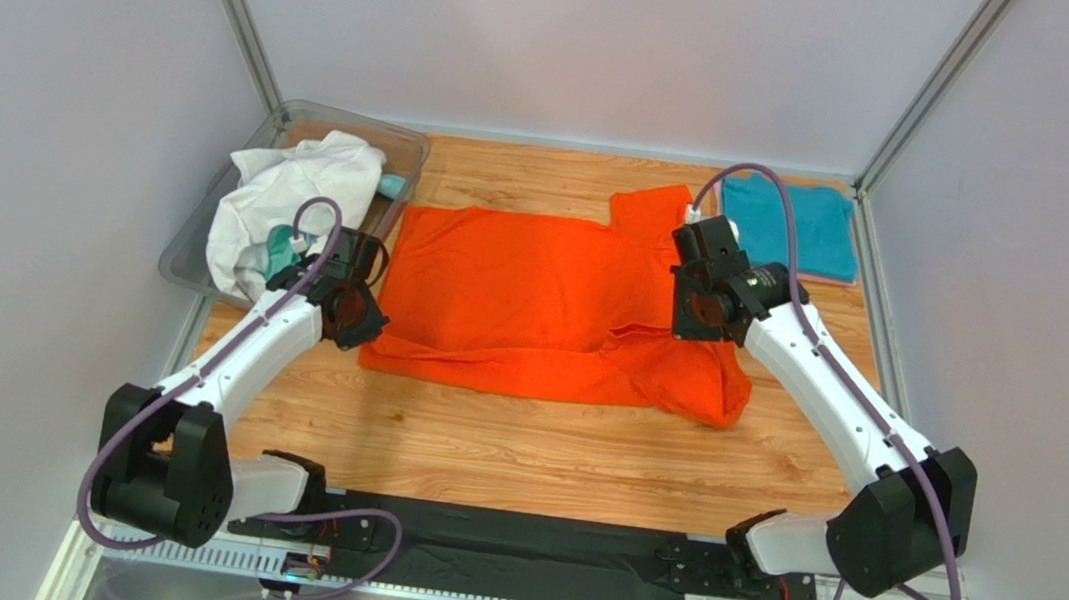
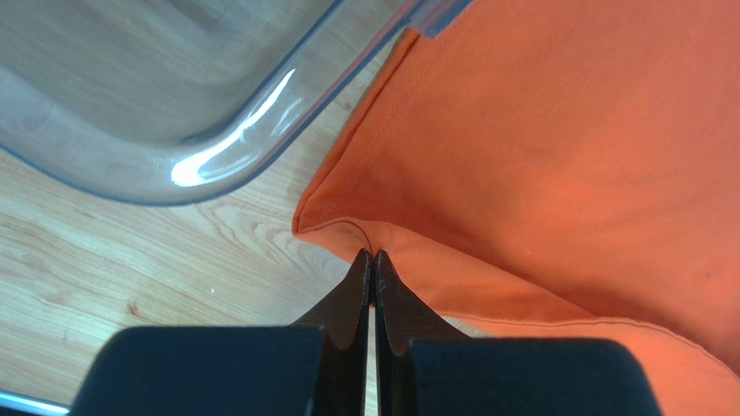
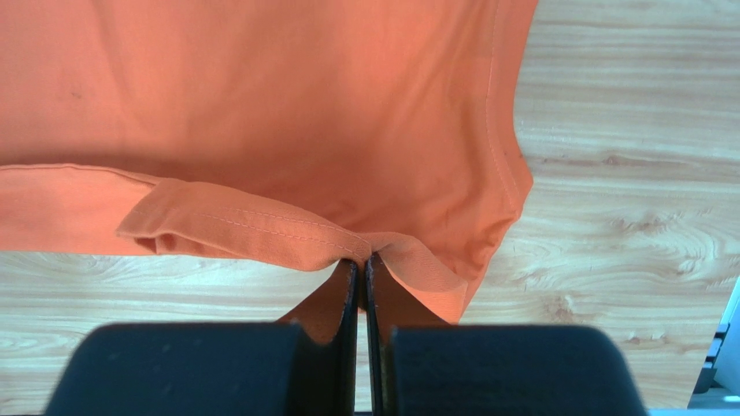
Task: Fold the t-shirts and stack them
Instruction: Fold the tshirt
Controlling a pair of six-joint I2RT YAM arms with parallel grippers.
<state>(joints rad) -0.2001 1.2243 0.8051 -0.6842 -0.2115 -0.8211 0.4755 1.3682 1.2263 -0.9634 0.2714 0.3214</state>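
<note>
1. Pale, wood-grain rectangular bench [image 1: 539, 444], beneath both pairs of jaws and carrying everything else.
2. Soft, bright orange t-shirt [image 1: 526, 299], spread mostly flat on the bench and stretching from the left jaws across to the right jaws. One sleeve lying on the far side of the right jaws, the other bunched on their near side.
3. Clear plastic rectangular bin [image 1: 192, 239], just beside the left jaws on their outer side. From the left wrist, rounded bin corner close ahead of the tips, near the corner of the orange t-shirt.
4. Crumpled white t-shirt [image 1: 281, 188], heaped in the bin and spilling over its rim, beyond the left jaws. Some teal cloth tucked under it, too hidden to identify.
5. Folded teal t-shirt [image 1: 806, 229], flat on the bench beyond the right jaws, near the far sleeve of the orange t-shirt. Touching it or not: cannot tell.
6. Left jaws: pressed together, tips clamped on the hemmed edge of the orange t-shirt right next to its corner, cloth puckered at the pinch, bare bench to their outer side.
7. Right jaws: pressed together, tips clamped on a stitched, doubled-over edge of the orange t-shirt, a loose fold of that edge trailing off to one side of them.
</note>
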